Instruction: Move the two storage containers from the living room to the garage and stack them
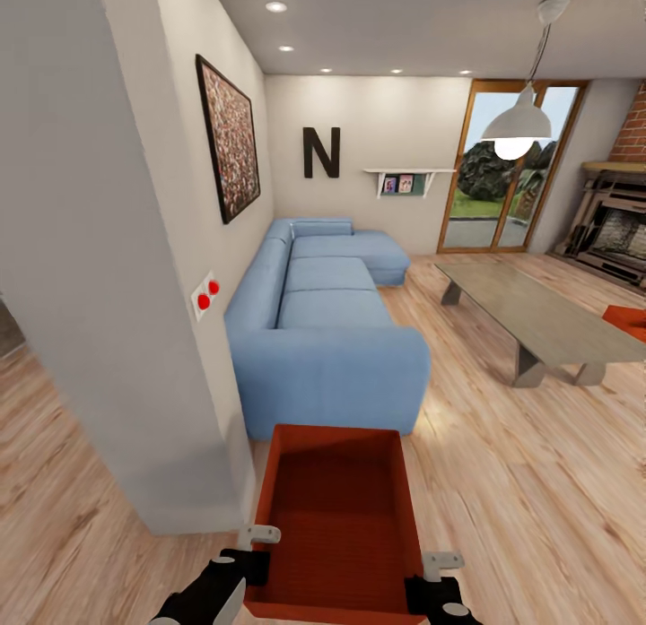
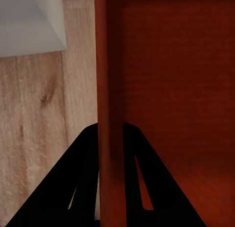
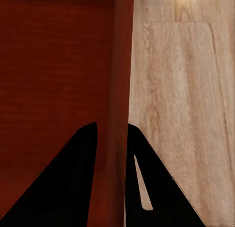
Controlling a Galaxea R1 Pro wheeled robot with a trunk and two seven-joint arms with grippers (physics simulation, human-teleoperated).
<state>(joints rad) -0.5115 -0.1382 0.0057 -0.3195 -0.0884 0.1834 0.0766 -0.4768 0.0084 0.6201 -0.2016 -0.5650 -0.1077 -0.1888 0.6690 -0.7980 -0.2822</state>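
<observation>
Orange-red container (image 1: 336, 508): held up in front of me at 6 o'clock of the head view, above the wood-plank floor (image 1: 520, 499), open side up.
Left jaws (image 1: 254, 553): clamped on container's left wall (image 2: 110, 90), one finger each side.
Right jaws (image 1: 429, 578): clamped on its right wall (image 3: 120, 90), same way.
Second container (image 1: 628, 320): 3 o'clock, only a corner visible, beside the grey worktop (image 1: 529, 316).
Blue sofa (image 1: 323, 320): 12 o'clock, just past held container.
White wall corner (image 1: 135, 338): 9 o'clock.
</observation>
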